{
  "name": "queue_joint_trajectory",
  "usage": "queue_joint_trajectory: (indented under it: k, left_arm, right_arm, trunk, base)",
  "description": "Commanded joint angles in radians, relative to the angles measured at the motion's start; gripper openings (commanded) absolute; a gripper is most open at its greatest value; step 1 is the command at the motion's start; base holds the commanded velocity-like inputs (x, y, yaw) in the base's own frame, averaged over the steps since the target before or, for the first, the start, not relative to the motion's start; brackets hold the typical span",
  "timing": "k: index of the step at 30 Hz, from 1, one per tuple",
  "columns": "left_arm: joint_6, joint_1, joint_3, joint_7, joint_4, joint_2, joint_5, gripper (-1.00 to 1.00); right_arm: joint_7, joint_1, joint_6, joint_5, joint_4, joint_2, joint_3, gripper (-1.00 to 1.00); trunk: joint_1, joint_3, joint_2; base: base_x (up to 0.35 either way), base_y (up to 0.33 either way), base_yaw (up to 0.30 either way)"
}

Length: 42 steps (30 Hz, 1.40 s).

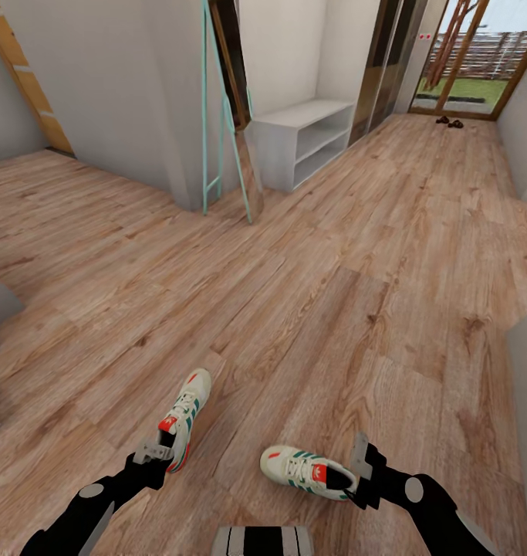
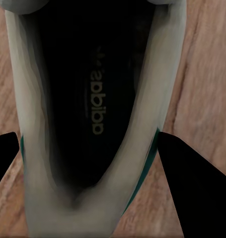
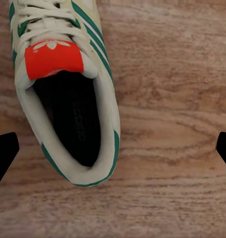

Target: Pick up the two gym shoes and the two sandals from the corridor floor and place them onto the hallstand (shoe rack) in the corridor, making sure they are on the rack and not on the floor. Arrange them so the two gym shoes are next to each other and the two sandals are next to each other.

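The right gym shoe lies on the corridor floor (image 1: 356, 255) directly below my right arm, and the left one is held in my left pincer, for a paired pickup. My left pincer (image 1: 157, 452) hangs at the heel end of the left gym shoe (image 1: 184, 415); in the left wrist view its dark fingers (image 2: 194, 186) press on either side of the shoe's heel (image 2: 88, 148), straddling the collar, so I judge this a grasp already made. My right pincer (image 1: 361, 471) sits just beside the heel of the right gym shoe (image 1: 305, 469); in the right wrist view its fingertips (image 3: 3, 153) are spread wide, and that shoe (image 3: 68, 94) lies off to one side of the gap, so I judge the pincer needs a sideways correction first. The two sandals (image 1: 449, 122) are far ahead of both pincers, near the glass door. A white two-shelf bench (image 1: 305, 139) stands ahead to the left by a leaning teal-framed mirror (image 1: 221, 116). Open planking lies between, giving free room; walls bound both sides.
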State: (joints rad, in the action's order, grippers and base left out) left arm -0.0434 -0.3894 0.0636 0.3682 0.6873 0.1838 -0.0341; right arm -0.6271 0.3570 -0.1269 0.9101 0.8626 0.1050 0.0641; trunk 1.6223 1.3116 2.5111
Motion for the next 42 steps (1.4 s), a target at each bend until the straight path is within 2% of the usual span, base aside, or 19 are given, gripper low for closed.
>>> queue_joint_trajectory:
  k: [1,22,31,42]
  left_arm:
    - [-0.004,0.000,0.002,0.001,0.001,0.001,-0.004,-1.00]
    - [-0.005,0.000,0.004,0.001,0.001,0.002,-0.004,-1.00]
    - [-0.005,0.000,0.004,0.001,0.001,0.002,-0.004,-1.00]
    - [-0.006,-0.001,0.003,0.001,0.003,0.002,-0.004,-1.00]
  right_arm:
    - [-0.004,0.000,-0.008,0.010,0.001,-0.001,0.003,1.00]
    - [-0.001,0.000,-0.007,0.010,-0.003,-0.001,0.006,1.00]
    - [-0.001,0.000,-0.007,0.010,-0.002,-0.001,0.006,1.00]
    - [0.001,0.000,-0.008,0.009,0.000,-0.002,0.005,1.00]
  trunk:
    - [0.000,0.002,0.000]
    - [0.000,0.007,0.000]
    - [0.004,0.052,0.002]
    - [0.004,0.058,0.002]
  base:
    - [0.000,0.000,0.000]
    - [0.000,0.000,0.000]
    - [0.000,0.000,0.000]
    - [0.000,0.000,0.000]
